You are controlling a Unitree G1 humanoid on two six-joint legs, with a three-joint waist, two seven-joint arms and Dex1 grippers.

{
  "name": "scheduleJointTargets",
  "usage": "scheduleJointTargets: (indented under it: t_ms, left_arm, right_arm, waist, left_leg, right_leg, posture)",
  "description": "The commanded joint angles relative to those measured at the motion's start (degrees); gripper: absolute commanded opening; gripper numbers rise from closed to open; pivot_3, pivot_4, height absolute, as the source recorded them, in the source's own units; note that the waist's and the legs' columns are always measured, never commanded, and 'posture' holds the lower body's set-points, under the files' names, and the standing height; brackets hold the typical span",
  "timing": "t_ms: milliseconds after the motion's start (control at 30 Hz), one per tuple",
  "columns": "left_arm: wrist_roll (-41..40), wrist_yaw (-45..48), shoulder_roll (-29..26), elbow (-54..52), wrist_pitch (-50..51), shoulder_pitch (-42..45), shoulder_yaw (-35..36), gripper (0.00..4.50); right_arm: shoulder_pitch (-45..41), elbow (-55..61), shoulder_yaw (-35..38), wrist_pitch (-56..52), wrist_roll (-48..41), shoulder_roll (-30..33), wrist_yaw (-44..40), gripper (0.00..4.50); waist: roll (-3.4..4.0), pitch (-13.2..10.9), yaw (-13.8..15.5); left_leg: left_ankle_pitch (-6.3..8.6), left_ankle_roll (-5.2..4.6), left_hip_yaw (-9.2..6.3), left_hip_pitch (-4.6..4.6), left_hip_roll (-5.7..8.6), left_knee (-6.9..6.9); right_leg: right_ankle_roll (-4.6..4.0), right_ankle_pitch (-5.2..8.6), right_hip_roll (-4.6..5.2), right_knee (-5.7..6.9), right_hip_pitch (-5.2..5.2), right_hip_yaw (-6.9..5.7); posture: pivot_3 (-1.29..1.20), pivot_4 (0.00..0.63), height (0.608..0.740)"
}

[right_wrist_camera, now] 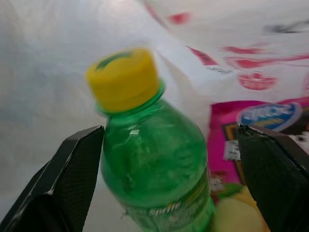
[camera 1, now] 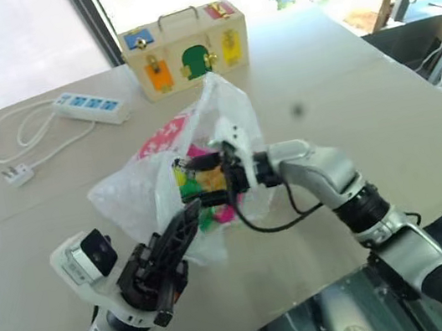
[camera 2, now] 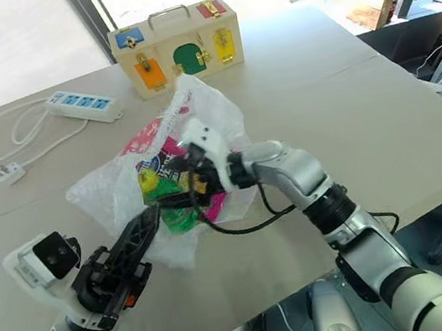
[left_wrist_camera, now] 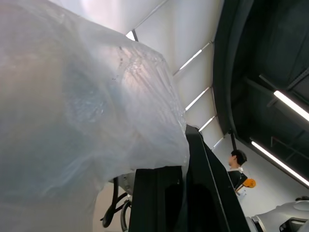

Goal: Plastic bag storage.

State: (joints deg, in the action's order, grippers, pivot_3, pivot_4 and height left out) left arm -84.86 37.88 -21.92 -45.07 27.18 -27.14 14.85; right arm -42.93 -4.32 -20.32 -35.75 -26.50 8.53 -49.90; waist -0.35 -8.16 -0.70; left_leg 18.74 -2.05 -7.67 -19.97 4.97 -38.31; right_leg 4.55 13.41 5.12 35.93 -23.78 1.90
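Crinkly translucent white plastic bag (camera 1: 128, 194) is pinched by the left gripper (camera 1: 182, 227); right gripper (right_wrist_camera: 169, 159), spread, should let the green bottle (right_wrist_camera: 154, 159) settle inside, then withdraw cleanly.

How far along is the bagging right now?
Done: the magenta packet sits in the plastic bag. In hand: the left gripper pinches the bag's edge; the right gripper, open, has the green bottle between its fingers inside. Left: withdrawing it.

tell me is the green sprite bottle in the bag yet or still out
In. The green Sprite bottle sits inside the plastic bag beside the magenta chips packet, between the open right gripper fingers.
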Motion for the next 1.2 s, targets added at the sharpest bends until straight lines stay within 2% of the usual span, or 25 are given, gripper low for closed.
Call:
scheduleJointTargets:
  t_ms: [33,233,367,500,667,767,933,1033,1200]
  left_arm:
    - [-0.07,0.45,0.28,0.25,-1.22,0.02,0.47,0.0]
    - [-0.76,0.53,0.44,1.47,-1.6,0.78,1.09,0.0]
    - [-0.59,1.02,0.52,2.26,-1.62,1.11,0.75,0.0]
    - [-0.36,1.59,0.29,3.48,-1.36,2.19,0.4,0.0]
    - [-0.12,2.21,0.04,4.76,-0.98,3.11,0.33,0.0]
    - [0.02,2.58,-0.16,5.45,-0.63,3.68,0.25,0.0]
    - [0.58,2.95,-0.04,5.8,-0.19,3.92,0.12,0.0]
    - [0.61,3.01,-0.18,5.83,0.01,3.92,0.41,0.0]
    - [0.18,3.48,-1.08,6.19,0.2,3.56,1.63,0.0]
  right_arm:
    - [2.41,6.78,5.44,-1.25,-2.67,6.05,-3.42,4.4]
    - [6.9,15.64,13.48,-7.51,-9.4,18.8,-8.15,4.4]
    - [9.95,21.27,19.25,-13.17,-14.72,24.67,-7.13,4.4]
    - [13.96,21.85,22.27,-13.27,-12.65,30.32,-5.42,4.4]
    - [15.97,16.07,21.27,-6.14,-4.06,36.05,-4.95,4.4]
    - [13.44,11.6,21.42,-1.57,0.04,34.89,-1.78,4.4]
    - [8.77,8.29,19.72,2.78,3.14,28.74,1.89,4.4]
    - [8.29,9.9,19.26,1.83,1.01,26.78,-0.64,4.4]
    - [10.02,14.22,19.28,-1.59,-4.14,28.45,-7.06,4.4]
  waist:
    - [0.0,0.0,0.05]
    - [0.01,-0.01,-0.18]
    - [0.03,-0.02,-0.05]
    - [0.01,-0.01,0.3]
    - [0.01,-0.01,0.26]
    - [0.01,-0.02,0.12]
    - [0.02,-0.02,-0.11]
    - [0.0,-0.02,0.29]
    - [0.0,-0.05,0.67]
  left_leg:
    - [0.0,0.0,-0.01,0.0,0.01,0.0]
    - [0.01,-0.01,0.04,-0.02,-0.04,0.11]
    - [0.01,-0.02,0.07,-0.02,-0.05,0.12]
    - [0.02,-0.03,0.07,-0.02,-0.04,0.11]
    - [0.02,-0.04,0.12,-0.02,-0.02,0.06]
    - [0.02,-0.03,0.12,-0.02,-0.04,0.05]
    - [0.02,-0.03,0.2,0.0,-0.1,0.07]
    - [0.02,-0.03,0.16,-0.02,-0.07,0.09]
    - [0.03,-0.05,0.07,-0.07,-0.02,0.09]
  right_leg:
    - [0.0,0.0,0.01,-0.01,0.01,-0.01]
    - [0.0,0.0,0.01,-0.09,0.0,0.04]
    - [0.0,0.0,0.02,-0.11,0.0,0.07]
    - [0.0,0.0,0.04,-0.12,0.02,0.07]
    - [0.01,0.0,0.05,-0.1,0.03,0.11]
    - [0.01,0.0,0.04,-0.1,0.02,0.11]
    - [0.01,0.0,-0.02,-0.07,0.0,0.22]
    - [0.01,0.0,0.0,-0.12,0.0,0.17]
    - [0.0,0.0,0.06,-0.19,0.01,0.08]
  posture:
    - [0.0,0.15,0.74]
    - [0.0,0.15,0.74]
    - [0.0,0.15,0.74]
    - [0.0,0.15,0.74]
    - [0.0,0.15,0.74]
    - [0.0,0.15,0.74]
    - [0.0,0.15,0.74]
    - [0.0,0.15,0.74]
    - [0.0,0.15,0.74]
